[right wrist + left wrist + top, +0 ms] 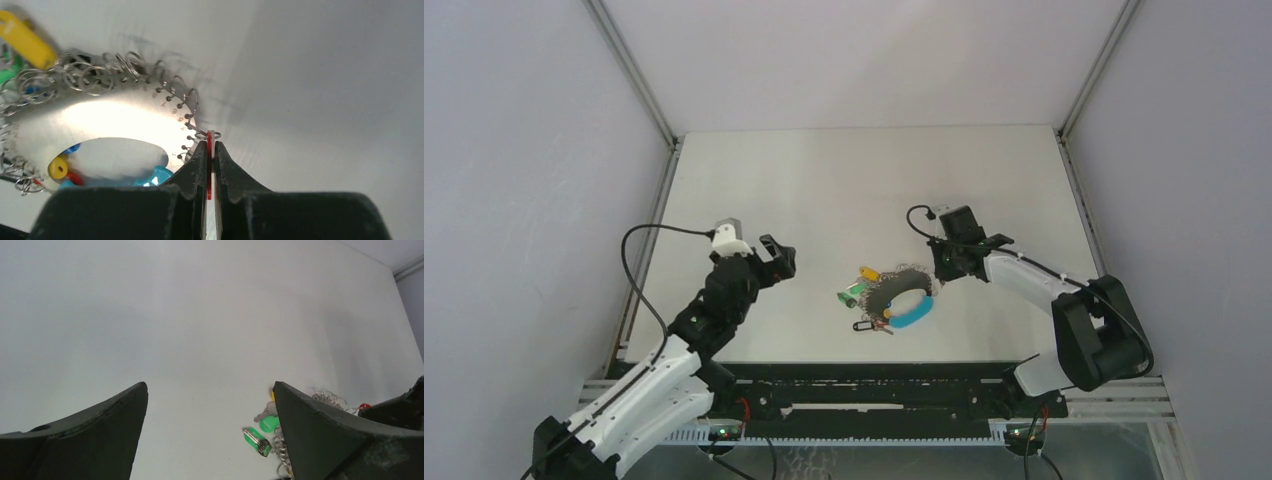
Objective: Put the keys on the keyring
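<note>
The red-tagged key (pixel 209 167) stands edge-on between the fingers of the right gripper (pixel 210 146), which are pressed together on its red tag so that only a thin red strip shows between them. The metal part of the key cannot be made out. The tag's upper end pokes just past the fingertips, where a small wire loop (pixel 216 134) sits right beside the rim of the keyring (pixel 100 120). The keyring lies flat on the table (pixel 824 180), its grey metal face ringed with little holes and wire loops, its light-blue band on the near side. A yellow tag (pixel 22 35) and green tags (pixel 257 437) fan out along its far-left rim. From overhead, the right gripper meets the keyring's right edge. The left gripper (pixel 782 260) hovers well to the left of the keyring, its fingers spread wide and holding nothing.
</note>
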